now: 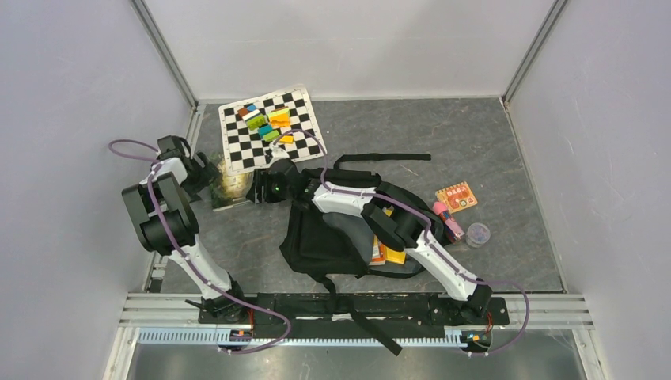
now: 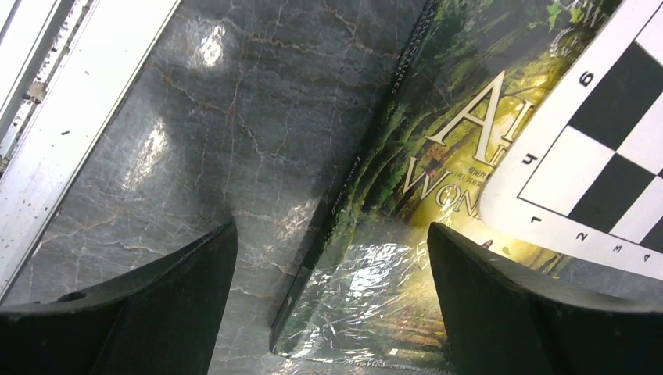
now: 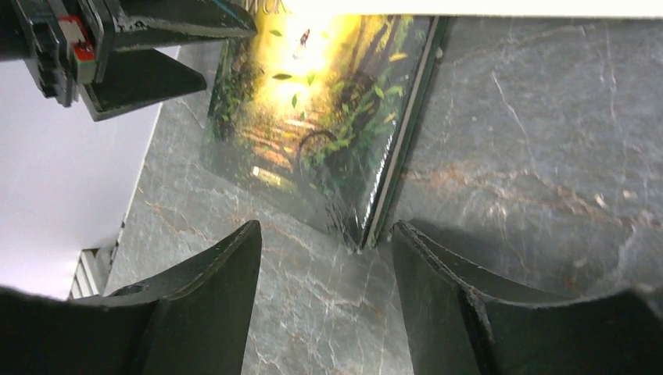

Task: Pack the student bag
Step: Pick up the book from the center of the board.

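**Both tools released at the book**

The student bag (image 1: 328,241) lies on the desk (image 1: 506,150) just beyond the arm bases, under the right arm, with its grey lining showing. Left of it, the right tool (image 3: 327,234) stands open astride a corner of the book (image 3: 313,117). The left tool (image 2: 332,234) gapes wide over its spine. Beyond, a chequered sheet (image 1: 269,127) overlaps the cover.

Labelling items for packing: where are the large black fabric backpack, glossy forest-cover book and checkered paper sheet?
Black fabric backpack (image 1: 310,241): top view, front panel.
Forest-cover book (image 3: 313,117): right wrist view, cover centre.
Checkered sheet (image 1: 241,154): top view, bare lower-left squares.
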You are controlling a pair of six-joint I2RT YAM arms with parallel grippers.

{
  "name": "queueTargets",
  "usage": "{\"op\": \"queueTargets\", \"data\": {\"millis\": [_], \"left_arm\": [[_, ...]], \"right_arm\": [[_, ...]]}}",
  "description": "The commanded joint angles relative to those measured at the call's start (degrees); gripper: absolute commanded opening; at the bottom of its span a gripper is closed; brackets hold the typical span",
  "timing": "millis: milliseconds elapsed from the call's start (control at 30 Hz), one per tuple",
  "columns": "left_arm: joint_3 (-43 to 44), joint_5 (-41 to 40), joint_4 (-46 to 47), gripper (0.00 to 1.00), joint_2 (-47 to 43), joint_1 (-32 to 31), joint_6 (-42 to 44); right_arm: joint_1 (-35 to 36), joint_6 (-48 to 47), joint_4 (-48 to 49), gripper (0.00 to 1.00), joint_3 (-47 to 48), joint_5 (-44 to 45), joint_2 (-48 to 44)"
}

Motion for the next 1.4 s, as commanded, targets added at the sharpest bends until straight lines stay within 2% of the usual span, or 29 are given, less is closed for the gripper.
{"op": "queueTargets", "data": {"millis": [0,233,367,633,900,1100,1367], "left_arm": [[1.05,2.69,2.01,0.93,2.93,-0.17,2.38],[1.86,10.85,-1.24,0.84,5.35,-0.84,0.88],[-0.81,10.77,-2.75,0.77,1.04,-2.45,0.0],[-12.55,16.45,-2.58,0.76,-11.78,-3.24,-2.53],[-23.38,22.73,-1.55,0.76,-25.73,-3.96,-6.04],[-26.59,25.24,-2.57,0.76,-32.02,-6.07,-7.68],[-29.01,24.89,-3.06,0.76,-40.5,-13.57,-12.43]], "right_arm": [[-0.99,1.87,4.88,0.66,4.78,-3.22,4.13],[-1.01,2.86,12.05,0.65,7.15,-13.06,7.02],[-0.68,3.02,16.67,0.63,4.96,-17.79,4.68],[-0.3,-3.03,18.24,0.62,-12.87,-16.18,-10.78],[0.56,-5.34,17.7,0.6,-20.81,-17.75,-19.89],[1.43,-6.64,16.06,0.59,-27.07,-15.31,-26.74],[1.63,-9.64,10.92,0.59,-37.19,-11.21,-36.9]]}}
